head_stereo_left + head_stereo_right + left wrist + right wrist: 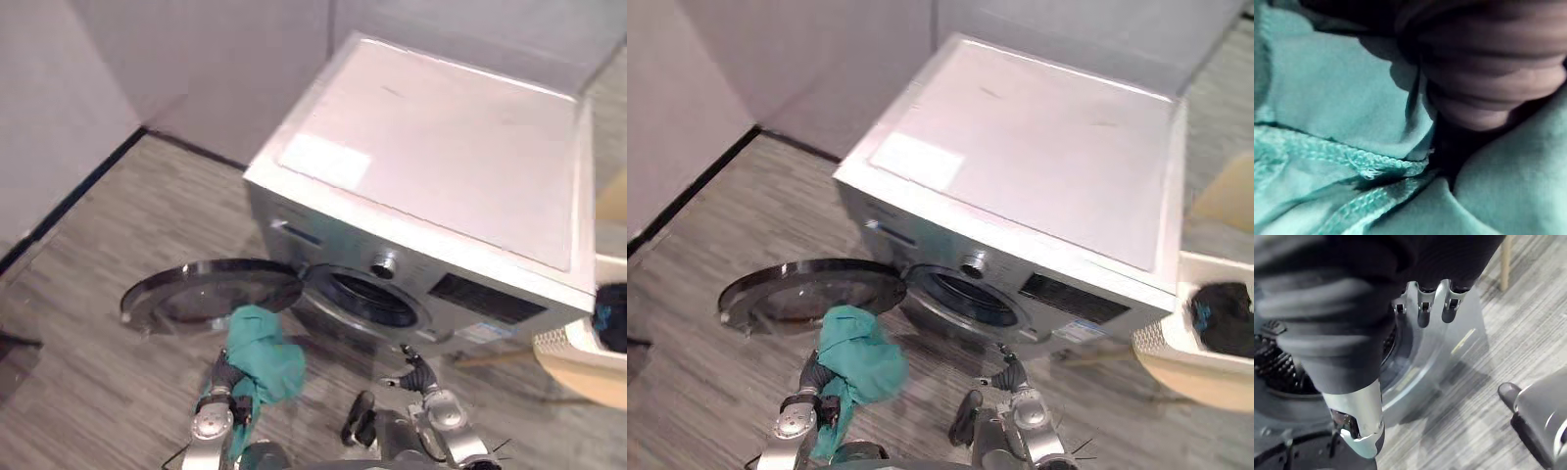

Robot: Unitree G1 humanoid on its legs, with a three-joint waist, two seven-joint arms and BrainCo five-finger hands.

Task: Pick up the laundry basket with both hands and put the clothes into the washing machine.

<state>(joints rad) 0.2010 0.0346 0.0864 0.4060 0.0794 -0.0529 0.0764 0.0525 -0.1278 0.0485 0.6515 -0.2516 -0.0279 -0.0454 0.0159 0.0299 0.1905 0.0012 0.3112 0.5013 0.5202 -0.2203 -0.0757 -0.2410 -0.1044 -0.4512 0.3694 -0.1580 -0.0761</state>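
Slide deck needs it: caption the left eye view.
Left robot hand holds a teal garment before the open washing machine; right robot hand empty.

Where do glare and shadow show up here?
Left eye view: glare patch on the washing machine top. Left wrist view: deep shadow between green cloth and left hand. Right wrist view: soft shadows on the floor beyond the right hand.

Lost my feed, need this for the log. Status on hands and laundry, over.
Left hand shut on teal garment, low beside the open door. Right hand open, empty, below the drum. Drum mouth unblocked.
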